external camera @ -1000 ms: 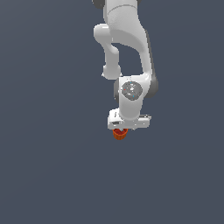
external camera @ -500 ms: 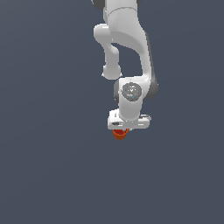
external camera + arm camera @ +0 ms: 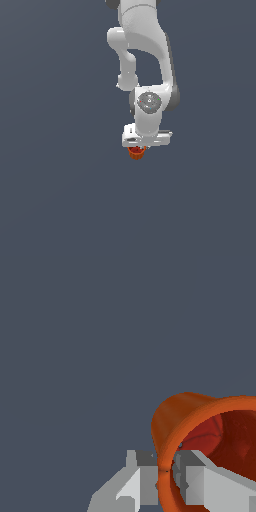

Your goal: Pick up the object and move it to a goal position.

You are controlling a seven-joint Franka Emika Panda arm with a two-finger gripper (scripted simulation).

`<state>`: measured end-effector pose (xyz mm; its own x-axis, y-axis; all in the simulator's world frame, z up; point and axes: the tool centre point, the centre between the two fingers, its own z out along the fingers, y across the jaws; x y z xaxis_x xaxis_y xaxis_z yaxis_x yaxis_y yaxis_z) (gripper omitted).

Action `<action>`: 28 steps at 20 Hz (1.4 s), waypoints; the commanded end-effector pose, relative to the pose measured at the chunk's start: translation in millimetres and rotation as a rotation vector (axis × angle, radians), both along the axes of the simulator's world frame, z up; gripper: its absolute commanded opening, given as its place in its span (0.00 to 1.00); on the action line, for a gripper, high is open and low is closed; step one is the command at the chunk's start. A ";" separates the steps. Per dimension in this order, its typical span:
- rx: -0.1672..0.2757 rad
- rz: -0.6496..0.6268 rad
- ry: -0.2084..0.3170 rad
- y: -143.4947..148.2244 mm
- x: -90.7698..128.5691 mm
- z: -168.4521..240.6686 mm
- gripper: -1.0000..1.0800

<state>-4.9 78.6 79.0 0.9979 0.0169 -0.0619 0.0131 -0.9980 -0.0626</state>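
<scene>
We see the gripper [image 3: 167,481] pinching the rim of the orange-red cup [image 3: 200,431]: one finger [image 3: 137,481] sits outside the wall, the other inside. The cup is upright, its dark red hollow holding only that inner finger.

You face a plain slate-grey backdrop [image 3: 55,190], flat and uniform in both views, no visible seams, edges or furniture, evenly lit, shadowless.
</scene>
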 end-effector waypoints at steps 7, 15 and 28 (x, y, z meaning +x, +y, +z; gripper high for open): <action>0.000 -0.001 -0.003 -22.5 -5.2 45.7 0.00; 0.001 -0.001 -0.003 -60.9 -15.9 124.7 0.00; 0.001 -0.001 -0.003 -131.4 -33.7 270.3 0.00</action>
<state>-36.2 -44.9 332.0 0.9981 0.0155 -0.0600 0.0117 -0.9979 -0.0641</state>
